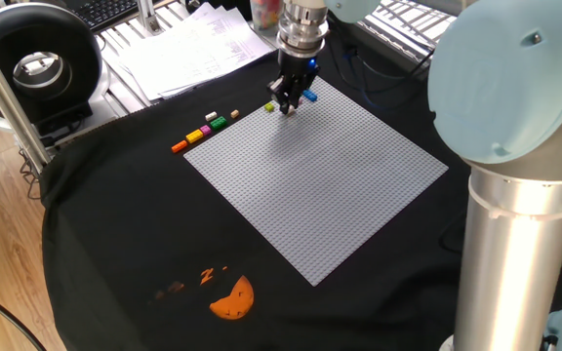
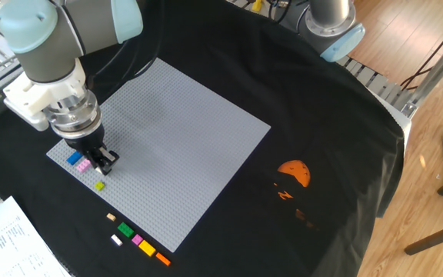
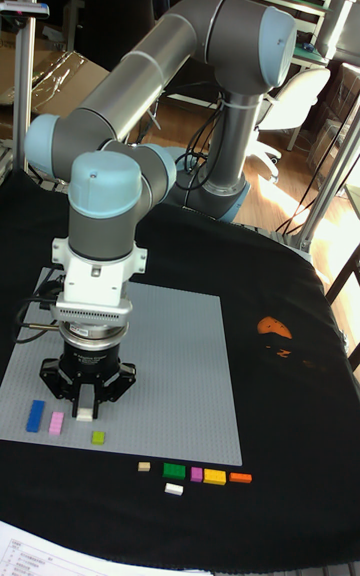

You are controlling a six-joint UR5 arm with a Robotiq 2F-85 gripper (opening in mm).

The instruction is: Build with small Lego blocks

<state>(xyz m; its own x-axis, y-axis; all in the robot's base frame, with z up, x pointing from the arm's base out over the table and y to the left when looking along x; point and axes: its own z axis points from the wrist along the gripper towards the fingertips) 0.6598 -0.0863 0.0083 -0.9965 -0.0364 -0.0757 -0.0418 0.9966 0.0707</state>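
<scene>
My gripper (image 3: 88, 414) hangs just above the near-left corner of the grey baseplate (image 2: 183, 131). Its fingers stand close together, and the tall fixed view shows a small pale Lego block (image 3: 88, 400) between them. On the plate beside the gripper (image 2: 104, 161) sit a blue block (image 2: 74, 159) and a pink block (image 2: 83, 165). A yellow-green block (image 2: 100, 185) lies a little nearer the plate's edge. The other fixed view shows the gripper (image 1: 286, 103) between the blue block (image 1: 310, 97) and the yellow-green block (image 1: 269, 107).
On the black cloth beside the plate lies a row of loose blocks: tan (image 2: 111, 218), green (image 2: 125, 230), white (image 2: 116, 240), pink (image 2: 137, 240), yellow (image 2: 146, 248) and orange (image 2: 162, 258). An orange half-round print (image 2: 294, 172) marks the cloth. Papers (image 1: 188, 44) lie past the cloth's edge.
</scene>
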